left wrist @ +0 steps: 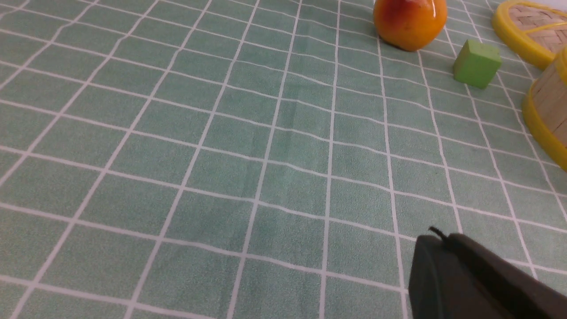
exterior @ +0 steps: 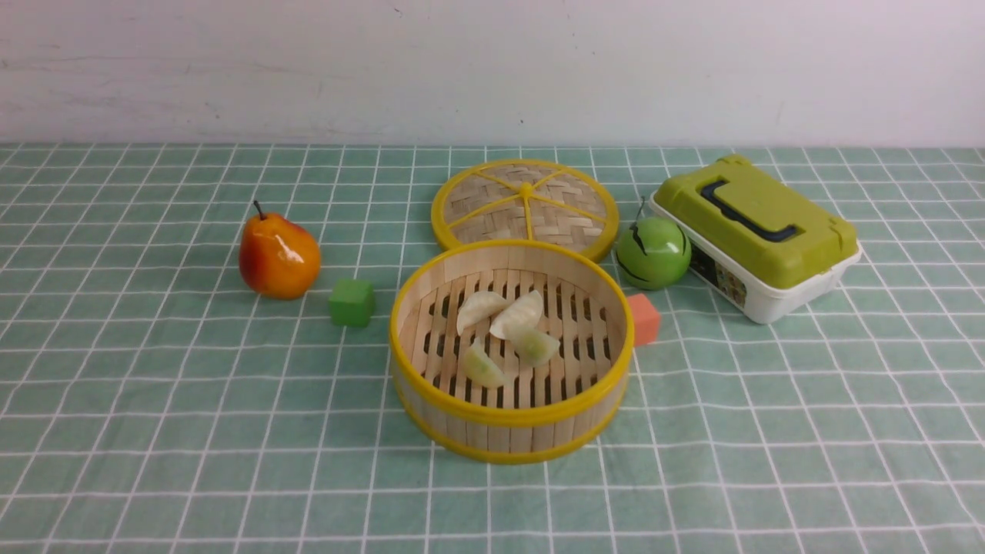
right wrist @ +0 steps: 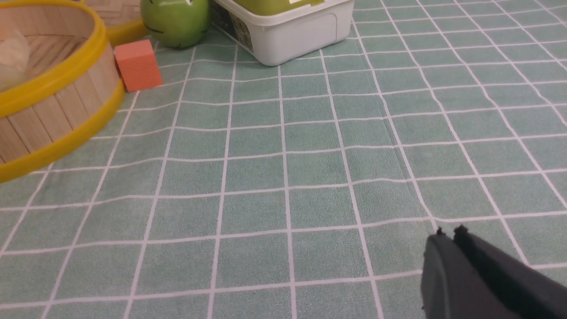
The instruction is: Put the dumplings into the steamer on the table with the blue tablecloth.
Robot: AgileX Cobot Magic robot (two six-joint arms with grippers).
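- Steamer (exterior: 511, 431): round slatted bamboo basket with yellow rims, holding four crescent dumplings (exterior: 509, 329) clustered mid-floor, long axes pointing variously.
- Surroundings: woven lid (exterior: 525, 206) behind; green cube (exterior: 352, 302) and pear (exterior: 278, 256) on its left; orange cube (exterior: 644, 318), apple (exterior: 653, 251), lidded box (exterior: 758, 235) on its right.
- Left gripper (left wrist: 436, 237) closed, empty, over bare gridded tabletop (left wrist: 221, 177); green cube well ahead.
- Right gripper (right wrist: 448, 233) closed, empty; orange cube well ahead.
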